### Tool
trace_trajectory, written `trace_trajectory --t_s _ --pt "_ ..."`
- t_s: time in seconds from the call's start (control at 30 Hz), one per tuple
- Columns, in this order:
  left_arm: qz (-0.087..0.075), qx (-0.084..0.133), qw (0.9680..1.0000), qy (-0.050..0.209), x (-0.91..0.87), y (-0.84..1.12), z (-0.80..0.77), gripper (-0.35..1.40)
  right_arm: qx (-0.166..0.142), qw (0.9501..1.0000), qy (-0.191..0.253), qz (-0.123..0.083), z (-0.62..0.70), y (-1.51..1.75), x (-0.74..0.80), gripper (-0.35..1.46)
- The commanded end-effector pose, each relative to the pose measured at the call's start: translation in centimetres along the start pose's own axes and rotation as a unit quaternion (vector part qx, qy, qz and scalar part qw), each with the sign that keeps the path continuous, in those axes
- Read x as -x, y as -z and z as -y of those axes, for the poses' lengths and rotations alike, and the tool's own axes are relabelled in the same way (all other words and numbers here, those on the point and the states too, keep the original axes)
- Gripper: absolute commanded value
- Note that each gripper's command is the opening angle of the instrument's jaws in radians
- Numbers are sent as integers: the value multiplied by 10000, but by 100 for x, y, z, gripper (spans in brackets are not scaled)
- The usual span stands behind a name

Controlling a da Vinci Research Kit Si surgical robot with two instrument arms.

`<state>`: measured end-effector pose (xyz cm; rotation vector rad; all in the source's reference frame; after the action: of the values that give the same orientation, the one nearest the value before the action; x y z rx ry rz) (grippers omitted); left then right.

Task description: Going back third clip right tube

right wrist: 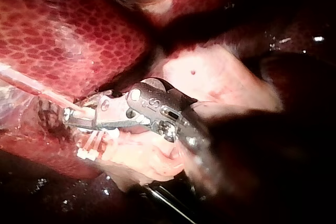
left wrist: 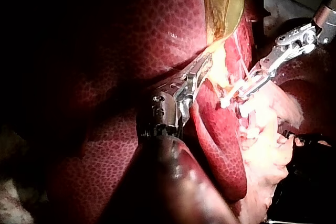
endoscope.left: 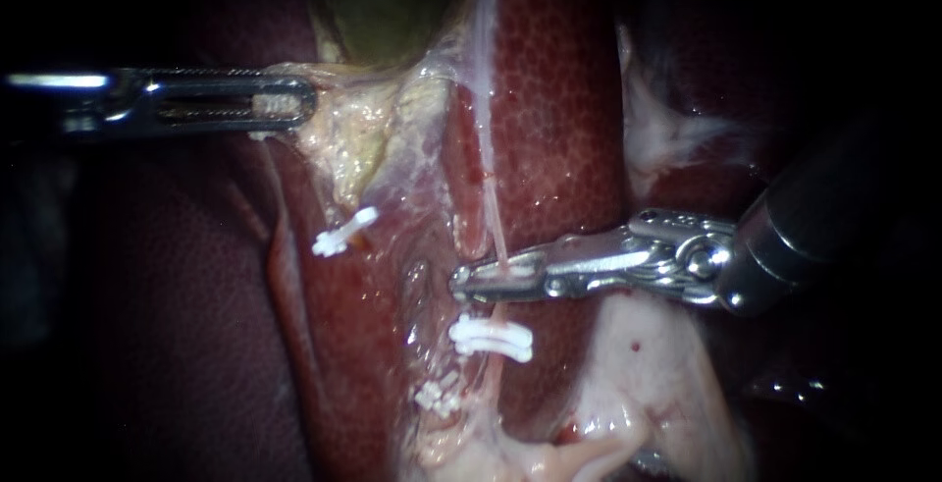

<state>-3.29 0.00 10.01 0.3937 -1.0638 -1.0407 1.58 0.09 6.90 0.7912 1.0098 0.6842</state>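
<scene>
Jaws of left instrument [endoscope.left: 306, 105] clamp gallbladder [endoscope.left: 385, 11] edge; those of right instrument [endoscope.left: 463, 283] are closed on the half-hidden tube [endoscope.left: 488, 183].

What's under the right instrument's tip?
The right instrument lies across the thin pale right tube and covers that stretch of it. Just past the tip, two white clips sit on the tube. Whether another clip lies under the tip is hidden.

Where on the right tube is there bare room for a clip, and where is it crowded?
Bare: the right tube above the right instrument, up toward the gallbladder. Crowded: just below the instrument, where white clips sit close together on the tube.
</scene>
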Motion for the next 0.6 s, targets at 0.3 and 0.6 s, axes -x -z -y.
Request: trace_trajectory --t_s 0.3,0.6 --pt "2 1 10000 -4 -1 0 0 -15 -1 10000 -5 -50 0 -8 -2 16" --pt "1 0 10000 -5 -1 1 0 -15 -157 9961 493 -710 6 -17 0 60"
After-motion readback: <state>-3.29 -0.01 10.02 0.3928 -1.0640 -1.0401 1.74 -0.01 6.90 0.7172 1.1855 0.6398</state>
